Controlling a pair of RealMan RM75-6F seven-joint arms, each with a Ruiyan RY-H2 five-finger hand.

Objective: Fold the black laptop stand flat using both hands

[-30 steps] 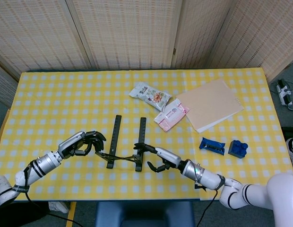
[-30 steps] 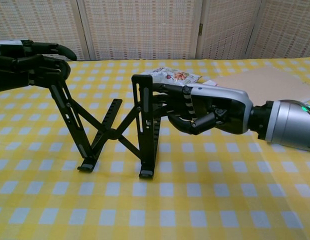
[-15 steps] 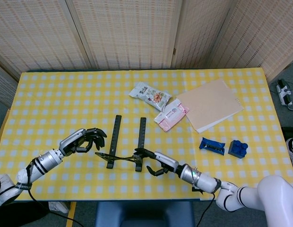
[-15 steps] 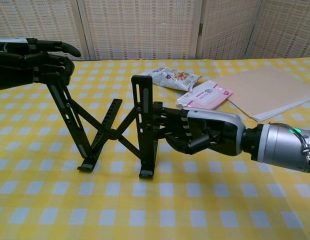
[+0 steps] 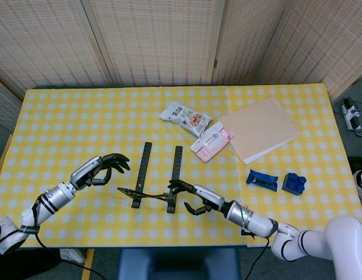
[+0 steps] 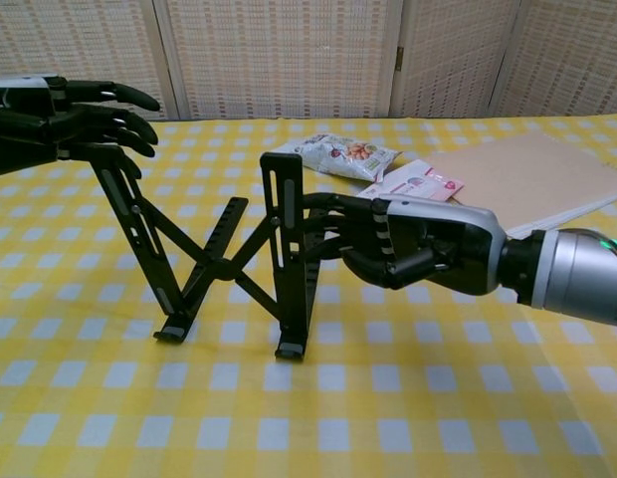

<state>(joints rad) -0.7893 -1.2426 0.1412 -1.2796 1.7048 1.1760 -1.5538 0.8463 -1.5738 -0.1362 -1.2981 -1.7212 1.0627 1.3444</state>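
Note:
The black laptop stand (image 5: 152, 194) stands unfolded on the yellow checked table, its two rails joined by crossed struts (image 6: 219, 267). My left hand (image 5: 99, 169) hovers with fingers spread, a little left of the stand's left rail in the head view. In the chest view this left hand (image 6: 80, 112) sits just above the rail's raised top end; whether it touches is unclear. My right hand (image 5: 197, 197) lies against the right rail. In the chest view the right hand (image 6: 418, 249) has its fingers laid on that upright rail and its thumb curled clear of it.
Behind the stand lie a snack bag (image 5: 184, 116), a pink packet (image 5: 211, 142) and a tan notebook (image 5: 260, 128). A blue packet and a blue block sit to the right. The table's front edge (image 5: 169, 245) runs close below both forearms.
My left hand has opened and shifted a little near the left rail's top. The right hand has stayed at the right rail, shifting slightly.

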